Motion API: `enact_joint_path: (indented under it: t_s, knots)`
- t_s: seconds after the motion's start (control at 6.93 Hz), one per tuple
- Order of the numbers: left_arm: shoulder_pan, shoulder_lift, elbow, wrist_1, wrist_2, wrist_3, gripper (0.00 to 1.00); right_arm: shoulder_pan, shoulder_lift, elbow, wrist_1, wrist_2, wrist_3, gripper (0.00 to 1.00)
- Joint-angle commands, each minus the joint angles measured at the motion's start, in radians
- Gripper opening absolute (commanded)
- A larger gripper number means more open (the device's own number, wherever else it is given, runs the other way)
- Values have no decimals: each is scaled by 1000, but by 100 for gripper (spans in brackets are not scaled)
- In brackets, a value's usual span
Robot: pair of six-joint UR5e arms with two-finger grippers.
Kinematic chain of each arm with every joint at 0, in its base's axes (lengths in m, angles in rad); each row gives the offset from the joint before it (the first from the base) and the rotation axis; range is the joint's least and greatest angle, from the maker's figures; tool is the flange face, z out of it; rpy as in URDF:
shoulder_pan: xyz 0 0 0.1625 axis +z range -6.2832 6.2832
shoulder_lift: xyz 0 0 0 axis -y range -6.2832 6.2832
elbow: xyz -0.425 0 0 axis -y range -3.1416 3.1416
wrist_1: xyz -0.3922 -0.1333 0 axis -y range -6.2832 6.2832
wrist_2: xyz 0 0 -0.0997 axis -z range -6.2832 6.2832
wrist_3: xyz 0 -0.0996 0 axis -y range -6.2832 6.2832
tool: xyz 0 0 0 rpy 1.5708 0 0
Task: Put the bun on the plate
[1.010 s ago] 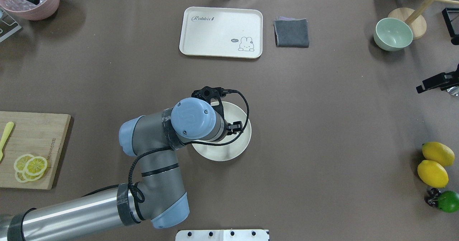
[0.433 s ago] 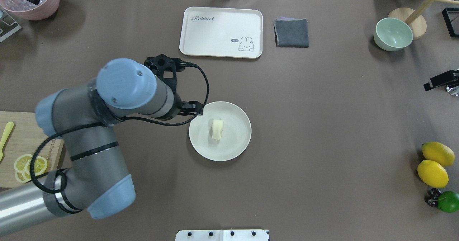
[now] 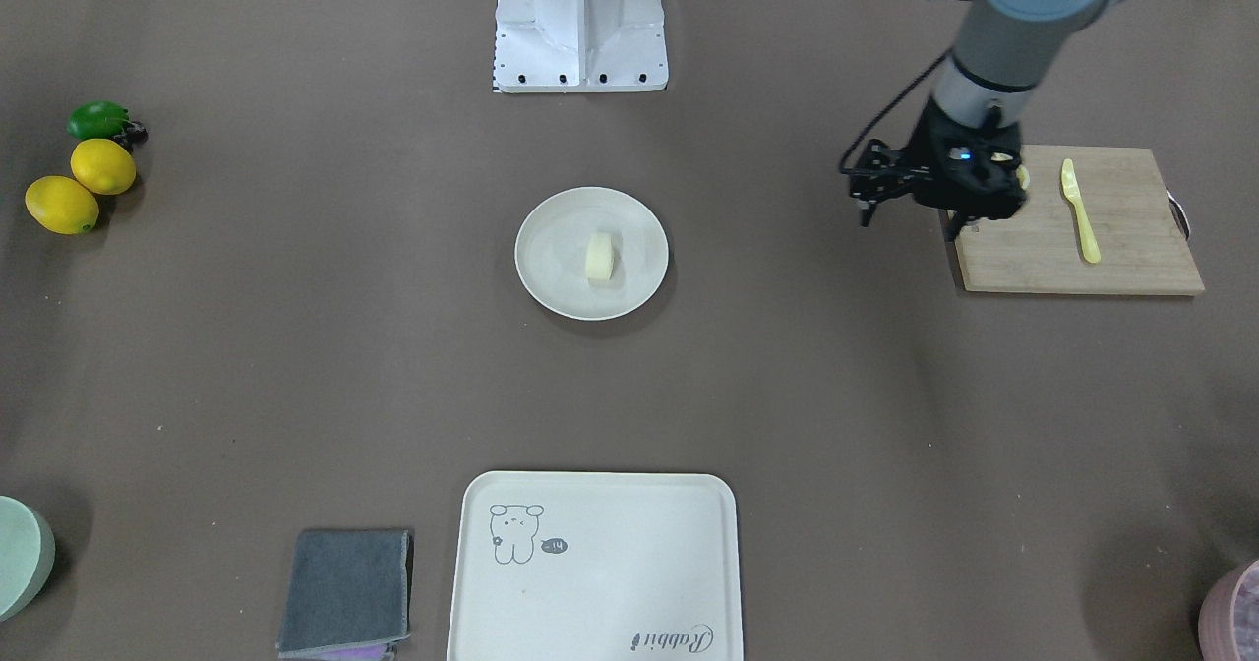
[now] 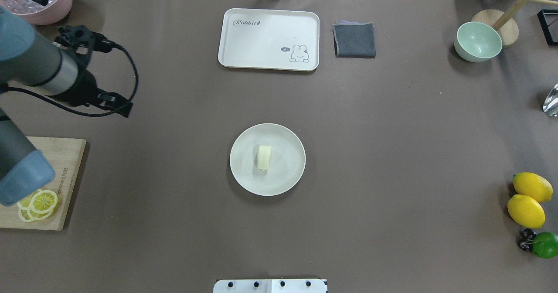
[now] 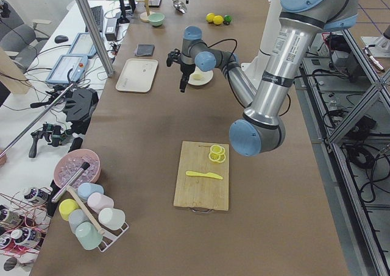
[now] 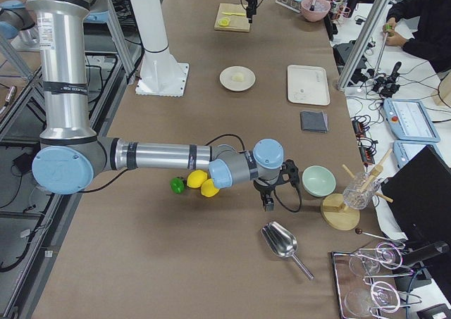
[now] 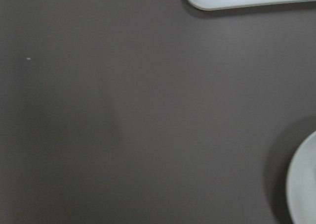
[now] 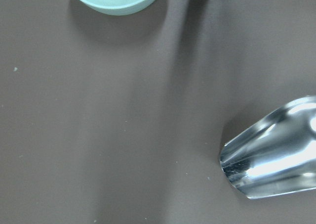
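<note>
Smooth pale-cream bun (image 4: 264, 157), a short cylinder on edge, sits centre frame on the round, low-rimmed off-white plate (image 4: 285, 177). Left gripper (image 3: 952, 226), right gripper (image 6: 268, 201): fully open.

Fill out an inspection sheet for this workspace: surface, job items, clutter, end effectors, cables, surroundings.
Surface: brown table cover, no spills seen.
Job's things: bun rests near the middle of the plate; placing looks done.
Clutter: tray, grey cloth, green bowl, two lemons, lime, cutting board with lemon slices and yellow knife, pink bowl, metal scoop.
End effectors: left end effector is far from the plate, near the cutting board; right end effector hangs near the metal scoop; both are fully open.
Cables: black cable loops off the left wrist, clear of the plate.
Surroundings: cup rack at the table's end; a person at a side desk.
</note>
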Motion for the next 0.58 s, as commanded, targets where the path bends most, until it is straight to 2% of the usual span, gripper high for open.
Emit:
enact_joint_path:
  t_s: [0.0,0.14,0.29,0.43]
  knots:
    - [-231,175,72,-3,-67,389,98,42,-3,-1,-31,-2,-48,100]
    - [-315,229,152,-24,-67,456,98,54,-6,9,-31,-2,-49,100]
    - [-397,240,227,-74,-99,488,98,59,-6,10,-32,-2,-49,100]
    - [-461,222,325,-79,-283,479,98,62,-6,9,-32,-2,-49,100]
